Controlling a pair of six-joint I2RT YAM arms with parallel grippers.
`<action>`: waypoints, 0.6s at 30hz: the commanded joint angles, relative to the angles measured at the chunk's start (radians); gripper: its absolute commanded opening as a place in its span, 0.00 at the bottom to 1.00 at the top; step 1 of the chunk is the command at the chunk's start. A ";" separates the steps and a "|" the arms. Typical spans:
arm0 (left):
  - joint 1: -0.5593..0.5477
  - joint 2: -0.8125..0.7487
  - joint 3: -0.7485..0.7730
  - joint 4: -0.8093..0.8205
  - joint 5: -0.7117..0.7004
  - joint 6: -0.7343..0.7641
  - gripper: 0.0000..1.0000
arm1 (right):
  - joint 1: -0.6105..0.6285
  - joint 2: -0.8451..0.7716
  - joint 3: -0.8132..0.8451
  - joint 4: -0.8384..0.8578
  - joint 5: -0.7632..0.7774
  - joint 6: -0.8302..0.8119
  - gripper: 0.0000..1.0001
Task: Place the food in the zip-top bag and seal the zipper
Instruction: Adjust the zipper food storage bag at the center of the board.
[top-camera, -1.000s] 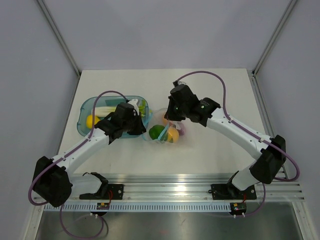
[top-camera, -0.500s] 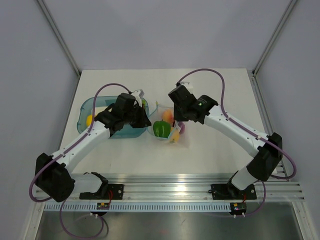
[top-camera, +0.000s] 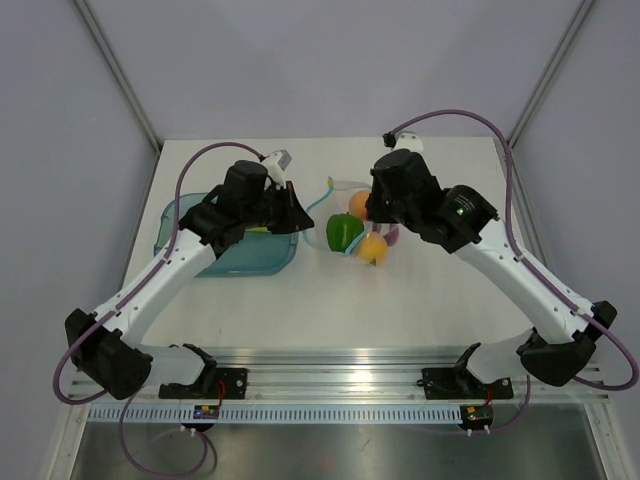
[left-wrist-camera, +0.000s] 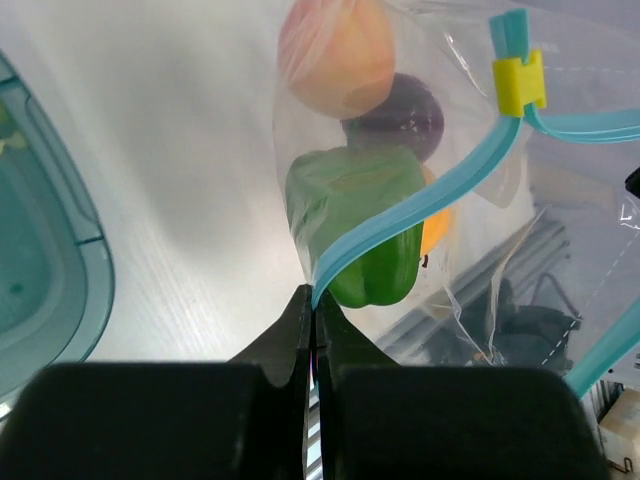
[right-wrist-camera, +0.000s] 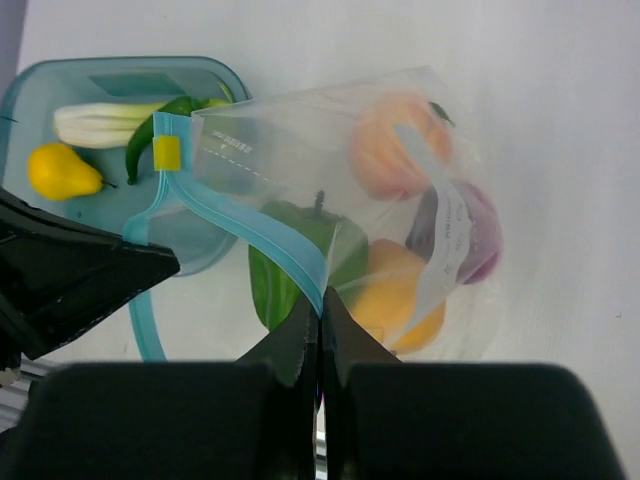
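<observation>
Top external view: zip-top bag (top-camera: 358, 228) held up between arms above table (top-camera: 300, 300), food (right-wrist-camera: 390, 150) inside. Both clenched on zipper (left-wrist-camera: 420, 215): left claw (left-wrist-camera: 313, 300), right claw (right-wrist-camera: 321, 305). Risk: thin strip slips free, loaded bag drops, spills. Mouth unsealed; pear (right-wrist-camera: 60, 170) in tray (right-wrist-camera: 200, 72), unbagged.

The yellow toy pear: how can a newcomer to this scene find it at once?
In the right wrist view, find the teal translucent plastic tray at upper left. The yellow toy pear lies inside, below the pale white-green stalk; it is the only yellow, rounded piece there.
</observation>
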 joint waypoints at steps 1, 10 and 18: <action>-0.007 0.040 0.022 0.050 0.075 -0.034 0.00 | 0.010 0.029 -0.065 0.045 0.019 -0.014 0.00; -0.004 0.164 -0.027 0.048 0.043 0.020 0.00 | 0.010 0.165 -0.157 0.062 -0.010 0.021 0.02; -0.004 0.143 0.006 0.014 0.069 0.043 0.00 | 0.010 0.158 -0.137 0.030 -0.010 0.029 0.40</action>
